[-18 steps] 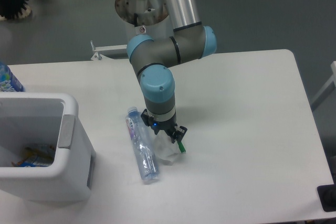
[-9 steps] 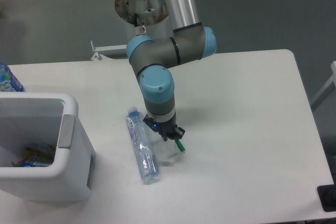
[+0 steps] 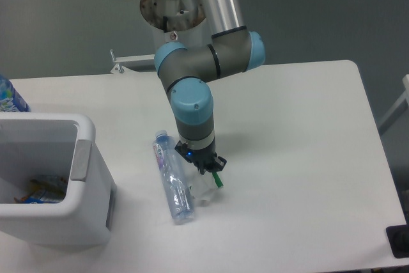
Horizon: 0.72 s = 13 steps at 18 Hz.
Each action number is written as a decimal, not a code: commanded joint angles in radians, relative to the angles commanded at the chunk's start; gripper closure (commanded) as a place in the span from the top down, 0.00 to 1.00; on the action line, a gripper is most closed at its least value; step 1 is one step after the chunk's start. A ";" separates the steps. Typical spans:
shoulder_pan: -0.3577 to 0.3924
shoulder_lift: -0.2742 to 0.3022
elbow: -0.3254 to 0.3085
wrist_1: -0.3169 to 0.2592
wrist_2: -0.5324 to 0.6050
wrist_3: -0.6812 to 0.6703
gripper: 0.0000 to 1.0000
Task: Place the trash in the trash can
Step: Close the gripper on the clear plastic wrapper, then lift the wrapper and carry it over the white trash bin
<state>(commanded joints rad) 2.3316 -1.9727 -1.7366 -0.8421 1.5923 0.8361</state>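
The crumpled white wrapper [image 3: 203, 188] with its green strip lies on the white table, right of the crushed clear bottle [image 3: 172, 180] with the pale blue cap. My gripper [image 3: 204, 168] points straight down onto the wrapper's top, its fingers drawn together and shut on it. The wrapper's lower part still touches the table. At the left stands the white trash can [image 3: 85, 133] with a grey panel on its side and some litter in its bottom. It is well left of the gripper.
A bottle with a bright blue label [image 3: 9, 98] stands at the far left edge, behind the trash can. The arm's base [image 3: 172, 11] rises at the table's back edge. A dark object [image 3: 399, 241] sits at the front right corner.
The gripper's fingers went from spread around the wrapper to shut on it. The wrapper is pinched narrower and its green strip has shifted slightly up.
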 joint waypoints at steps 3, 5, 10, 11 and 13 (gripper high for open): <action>0.012 0.011 0.061 -0.002 -0.072 -0.072 0.00; 0.017 0.031 0.100 -0.003 -0.153 -0.117 0.00; 0.038 0.110 0.123 -0.008 -0.279 -0.147 0.00; 0.038 0.126 0.123 -0.008 -0.301 -0.152 0.00; 0.040 0.149 0.124 -0.008 -0.336 -0.178 0.00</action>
<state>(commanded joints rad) 2.3715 -1.8240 -1.6122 -0.8498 1.2565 0.6582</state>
